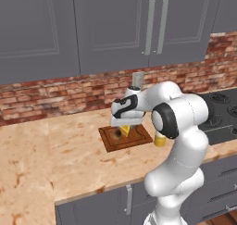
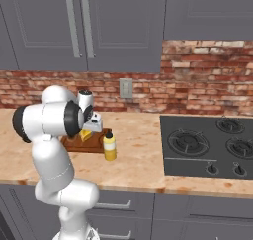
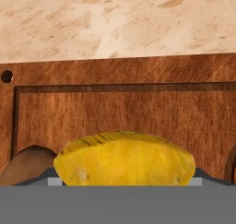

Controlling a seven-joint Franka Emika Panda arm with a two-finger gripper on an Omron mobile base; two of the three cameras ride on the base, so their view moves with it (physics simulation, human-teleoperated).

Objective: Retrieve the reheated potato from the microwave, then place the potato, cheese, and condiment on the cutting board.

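A brick-backed bench [image 1: 55,150] is carrying the cutting board [image 1: 111,141]; above it the tool [image 1: 125,125] is gripping the cheese [image 3: 123,158], the condiment [image 2: 109,146] standing beside the board.

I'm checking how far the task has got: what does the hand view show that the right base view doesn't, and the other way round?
Hand view alone: the brown potato lying on the board beside the cheese, and a small round hole in the board's corner.

Right base view alone: the yellow squeeze bottle with a dark cap, standing on the counter just off the board's edge, plus the black stovetop.

Both: the reddish-brown wooden cutting board and the bright yellow cheese wedge under the gripper.
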